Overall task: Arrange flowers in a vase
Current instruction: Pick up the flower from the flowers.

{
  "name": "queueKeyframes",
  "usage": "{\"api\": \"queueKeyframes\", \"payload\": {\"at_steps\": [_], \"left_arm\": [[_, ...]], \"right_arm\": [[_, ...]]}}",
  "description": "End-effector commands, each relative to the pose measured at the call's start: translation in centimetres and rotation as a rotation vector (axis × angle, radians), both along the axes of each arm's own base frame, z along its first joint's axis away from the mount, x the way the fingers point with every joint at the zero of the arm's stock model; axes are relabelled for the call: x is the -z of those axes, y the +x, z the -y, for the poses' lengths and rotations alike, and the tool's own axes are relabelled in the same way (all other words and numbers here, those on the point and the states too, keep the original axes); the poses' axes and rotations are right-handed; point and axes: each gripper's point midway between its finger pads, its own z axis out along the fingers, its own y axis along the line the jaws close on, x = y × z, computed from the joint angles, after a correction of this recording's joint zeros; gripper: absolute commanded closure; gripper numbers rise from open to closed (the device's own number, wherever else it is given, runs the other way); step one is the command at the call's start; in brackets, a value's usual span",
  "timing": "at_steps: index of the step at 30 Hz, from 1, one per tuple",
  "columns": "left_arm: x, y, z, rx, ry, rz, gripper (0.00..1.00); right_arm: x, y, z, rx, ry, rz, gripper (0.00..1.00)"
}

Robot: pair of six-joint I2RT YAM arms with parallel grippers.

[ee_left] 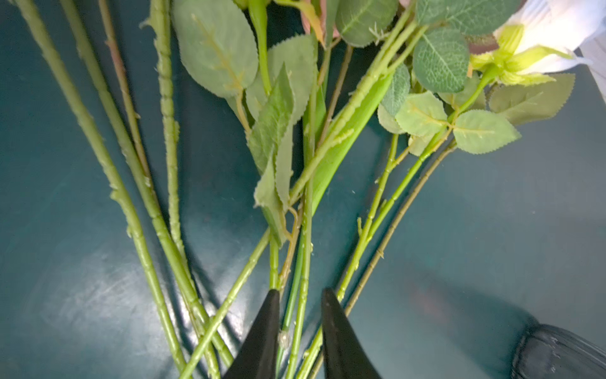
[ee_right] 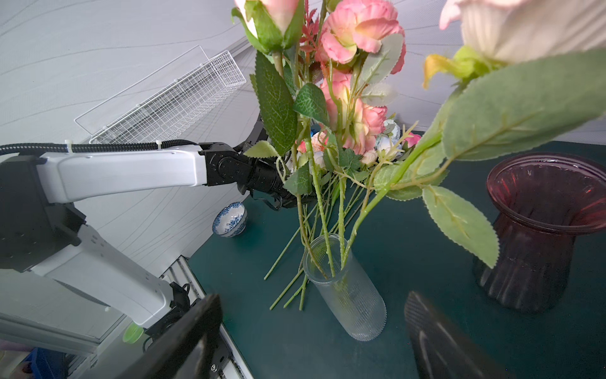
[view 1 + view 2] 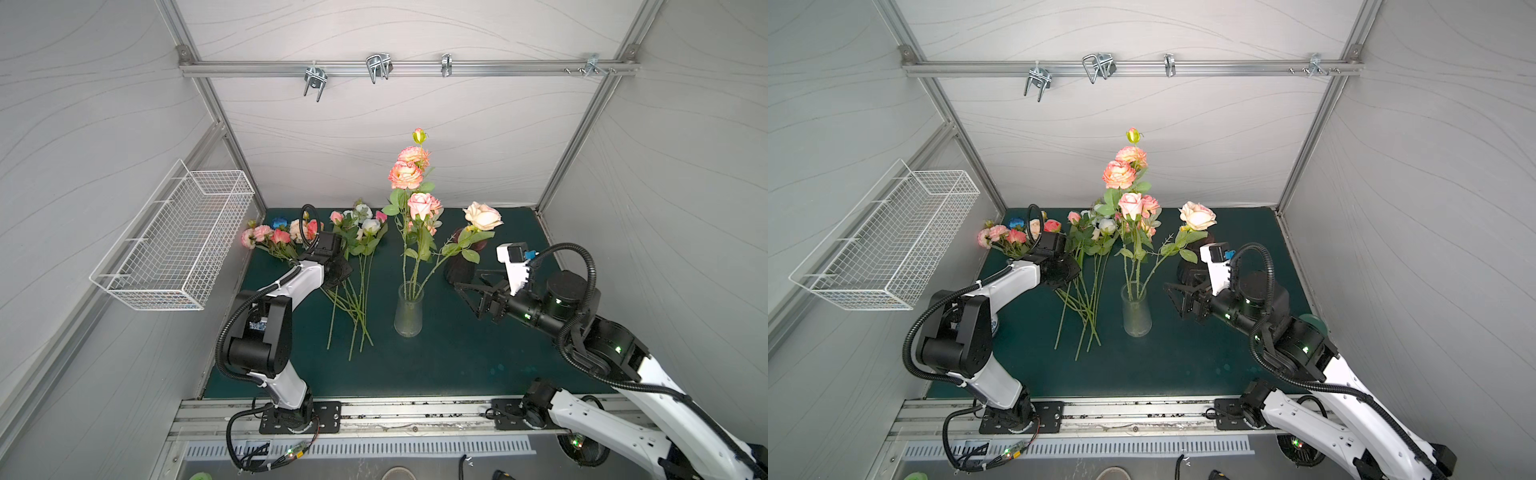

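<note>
A clear ribbed vase (image 3: 409, 313) stands mid-table with three stems in it: pink blooms (image 3: 405, 174), a pink rose (image 3: 419, 205) and a peach rose (image 3: 482, 216) leaning right. More flowers (image 3: 357, 232) lie flat to its left, stems (image 1: 164, 131) fanned toward the front. My left gripper (image 1: 301, 295) is down on those stems. Its black fingers (image 1: 262, 338) stand narrowly apart around two thin stems, with a dark gap still showing beside one finger. My right gripper (image 3: 467, 297) hovers wide open and empty just right of the vase (image 2: 347, 295).
A second bunch (image 3: 270, 237) with a deep blue rose (image 3: 279, 223) lies at the back left. A dark red vase (image 2: 541, 223) stands behind my right gripper. There is a blue-and-white bowl (image 2: 229, 218) by the left arm and a wire basket (image 3: 174, 245) on the left wall.
</note>
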Motion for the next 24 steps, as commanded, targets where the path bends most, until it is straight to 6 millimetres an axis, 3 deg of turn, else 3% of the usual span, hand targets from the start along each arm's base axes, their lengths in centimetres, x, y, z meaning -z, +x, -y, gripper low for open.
{"api": "queueKeyframes", "payload": {"at_steps": [1,8,19,21,24], "left_arm": [[0.1,0.6,-1.0,-0.027,0.066,-0.015,0.75],[1.7,0.6,-1.0,-0.029,0.071,-0.052,0.8],[2.8,1.3,-1.0,-0.021,0.095,-0.064,0.8],[2.9,1.3,-1.0,-0.022,0.093,-0.061,0.83],[2.2,1.4,-1.1,-0.032,0.09,-0.042,0.98]], "right_arm": [[0.0,-0.2,0.4,0.009,-0.011,0.01,0.11],[0.0,0.0,0.6,0.02,-0.014,0.017,0.11],[0.0,0.0,0.8,0.025,-0.021,0.016,0.11],[0.1,0.0,0.8,0.023,-0.024,0.016,0.11],[0.0,0.0,0.8,0.023,-0.022,0.014,0.11]]}}
